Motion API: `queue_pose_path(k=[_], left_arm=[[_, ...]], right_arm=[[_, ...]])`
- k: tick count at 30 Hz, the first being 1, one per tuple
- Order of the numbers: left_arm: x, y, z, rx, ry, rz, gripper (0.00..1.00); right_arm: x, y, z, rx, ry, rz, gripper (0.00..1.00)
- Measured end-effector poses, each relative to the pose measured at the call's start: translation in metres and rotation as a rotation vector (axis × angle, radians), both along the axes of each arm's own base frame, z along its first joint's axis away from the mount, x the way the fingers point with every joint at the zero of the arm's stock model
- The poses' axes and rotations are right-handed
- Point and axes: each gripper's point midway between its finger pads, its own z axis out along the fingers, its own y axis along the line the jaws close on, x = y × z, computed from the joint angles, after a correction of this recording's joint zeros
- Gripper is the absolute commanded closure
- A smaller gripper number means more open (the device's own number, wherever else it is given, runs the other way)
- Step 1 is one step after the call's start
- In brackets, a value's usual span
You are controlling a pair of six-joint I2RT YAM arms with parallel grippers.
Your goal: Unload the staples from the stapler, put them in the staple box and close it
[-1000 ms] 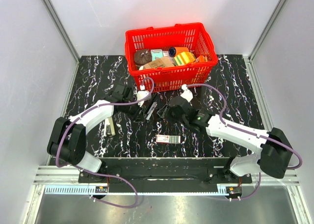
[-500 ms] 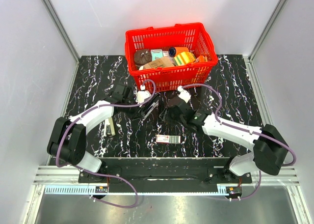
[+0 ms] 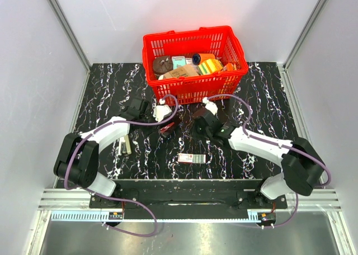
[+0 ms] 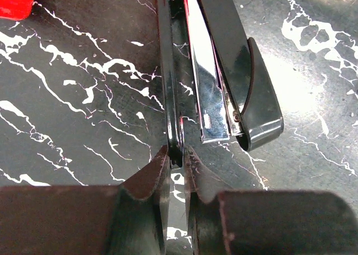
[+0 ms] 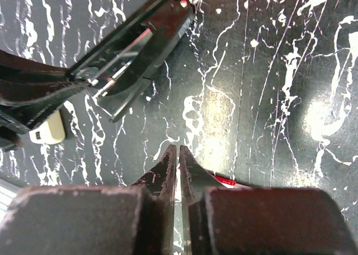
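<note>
Black stapler [image 4: 235, 65], base pinched between left fingers [image 4: 148, 175]

I can read no text anywhere. The small red-and-white box [image 3: 193, 157] has a label with dark marks on it, but from above they are too small for me to make out. In the red basket [image 3: 193, 90], the teal pack [image 3: 178, 60] and the green-and-yellow pack [image 3: 210, 66] are printed, though their lettering is only a blur. Up close in my wrist views, the stapler [image 4: 224, 42] shows bare black plastic and shiny metal, with no brand or number I can read.
</note>
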Motion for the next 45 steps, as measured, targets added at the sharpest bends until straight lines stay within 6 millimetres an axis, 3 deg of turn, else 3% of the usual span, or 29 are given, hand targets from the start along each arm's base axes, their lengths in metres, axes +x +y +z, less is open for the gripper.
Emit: queue_pose_path(k=[4, 6, 11, 20, 28, 34, 39, 45], left_arm=[[0.001, 0.0, -0.002, 0.009, -0.001, 0.011, 1.0], [0.0, 0.001, -0.003, 0.008, 0.002, 0.023, 1.0], [-0.007, 0.0, -0.01, -0.009, 0.038, 0.059, 1.0], [-0.032, -0.008, -0.003, -0.11, 0.188, 0.184, 1.0], [-0.039, -0.015, 0.005, -0.18, 0.3, 0.248, 1.0], [-0.043, -0.018, 0.006, -0.216, 0.349, 0.268, 1.0], [-0.046, -0.018, 0.006, -0.22, 0.366, 0.272, 1.0], [-0.047, -0.019, 0.007, -0.223, 0.371, 0.273, 1.0]], right_arm=[[-0.003, 0.004, -0.018, -0.014, 0.053, 0.005, 0.51], [-0.003, 0.009, -0.026, -0.005, 0.081, 0.005, 0.41], [-0.002, 0.034, -0.024, 0.122, 0.108, 0.023, 0.3], [0.0, 0.07, -0.022, 0.31, 0.154, 0.045, 0.27], [-0.001, 0.074, -0.023, 0.374, 0.189, 0.008, 0.27], [-0.001, 0.077, -0.04, 0.405, 0.234, -0.025, 0.3], [0.0, 0.085, -0.053, 0.442, 0.274, -0.042, 0.39], [0.007, 0.094, -0.052, 0.497, 0.281, -0.063, 0.59]])
